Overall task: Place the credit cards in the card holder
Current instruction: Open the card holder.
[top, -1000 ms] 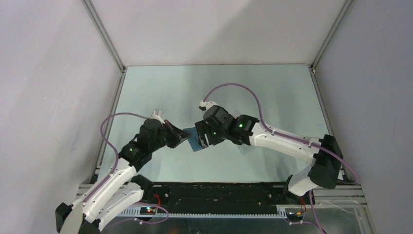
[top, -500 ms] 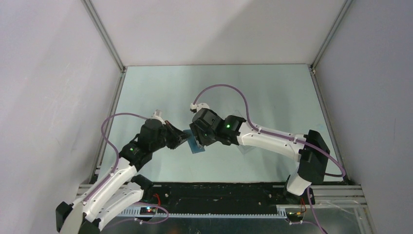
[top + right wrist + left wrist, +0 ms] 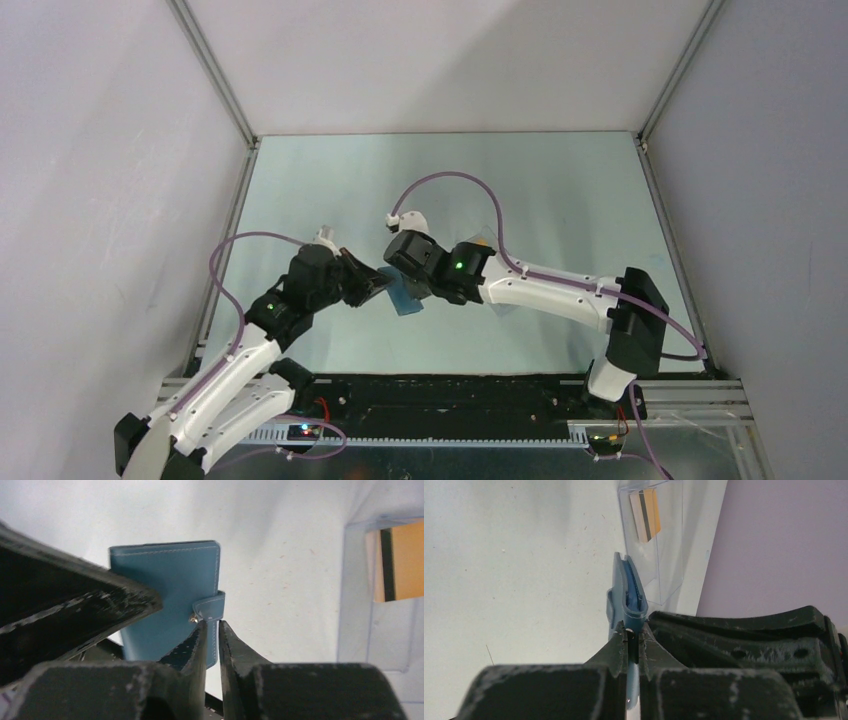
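The right hand [image 3: 212, 626] was nearly closed on the clasp tab [image 3: 211, 607] of the card holder [image 3: 165, 580], a grip that could be lost if too little was caught.

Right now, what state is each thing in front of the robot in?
wallet: folded shut, gripped by the left gripper only.
orange card: inside the clear box, not in the wallet.
clear box: untouched, holding the card.
left gripper: shut on the wallet.
right gripper: nearly closed at the wallet's clasp tab.

Pale green tabletop [image 3: 560, 190], plain lilac-grey walls [image 3: 100, 200], aluminium corner posts [image 3: 215, 75], soft light.
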### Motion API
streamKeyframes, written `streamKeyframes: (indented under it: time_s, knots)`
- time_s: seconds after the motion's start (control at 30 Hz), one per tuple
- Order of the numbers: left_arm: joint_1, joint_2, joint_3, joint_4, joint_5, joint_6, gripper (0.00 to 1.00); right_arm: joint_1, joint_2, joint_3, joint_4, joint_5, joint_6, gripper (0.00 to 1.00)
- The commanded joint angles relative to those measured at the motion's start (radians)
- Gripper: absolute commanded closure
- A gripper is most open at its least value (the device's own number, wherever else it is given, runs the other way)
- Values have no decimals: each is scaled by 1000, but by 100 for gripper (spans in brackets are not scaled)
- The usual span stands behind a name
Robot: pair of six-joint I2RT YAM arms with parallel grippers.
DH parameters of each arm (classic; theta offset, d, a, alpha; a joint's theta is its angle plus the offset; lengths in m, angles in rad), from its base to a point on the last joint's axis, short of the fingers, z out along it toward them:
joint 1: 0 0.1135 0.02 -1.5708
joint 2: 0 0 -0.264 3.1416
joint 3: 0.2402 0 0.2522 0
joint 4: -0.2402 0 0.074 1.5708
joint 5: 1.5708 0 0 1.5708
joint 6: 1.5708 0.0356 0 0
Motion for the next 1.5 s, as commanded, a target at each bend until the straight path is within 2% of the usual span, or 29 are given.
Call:
streamKeyframes:
  time_s: [0.0, 0.27, 0.37, 0.43, 0.57, 0.67, 0.7, 0.77, 0.83, 0.97, 1.1, 1.13, 1.23, 1.3, 1.43, 1.47]
  knots:
    - [-16, -41, 2, 41, 58, -31, 100, -30, 43, 35, -128, 220, 29, 84]
    - [-17, -81, 5, 44, 77, -16, 100, -147, 24, -41, -138, 173, 40, 84]
    - [-18, -95, 10, 44, 84, 11, 100, -183, -23, -79, -108, 75, 25, 83]
    - [-18, -102, 17, 45, 86, 34, 100, -213, -71, -110, -80, -17, 19, 79]
    - [-18, -113, 23, 67, 88, 48, 100, -292, -238, -227, 33, -240, 45, 59]
    - [-18, -109, 22, 104, 97, 40, 100, -360, -417, -364, 132, -389, 87, 32]
    - [-18, -105, 22, 112, 99, 35, 100, -376, -449, -389, 190, -454, 93, 19]
    - [-18, -95, 22, 138, 110, 27, 100, -375, -527, -441, 251, -505, 108, 4]
    - [-17, -83, 21, 164, 126, 16, 100, -349, -552, -449, 271, -526, 100, 1]
    - [-21, -67, 11, 230, 152, -10, 100, -280, -509, -419, 275, -501, 83, 1]
    - [-25, -63, -21, 312, 175, -47, 100, -246, -428, -361, 292, -492, 79, 6]
    - [-29, -62, -25, 322, 177, -50, 100, -244, -417, -347, 304, -492, 87, 8]
    - [-30, -69, -33, 325, 179, -43, 100, -242, -362, -313, 304, -484, 110, 28]
    - [-30, -76, -40, 325, 179, -44, 100, -249, -347, -308, 295, -470, 121, 35]
    - [-30, -89, -55, 325, 184, -50, 100, -270, -353, -307, 309, -479, 130, 37]
    - [-30, -92, -60, 325, 183, -50, 100, -278, -354, -307, 312, -481, 128, 41]
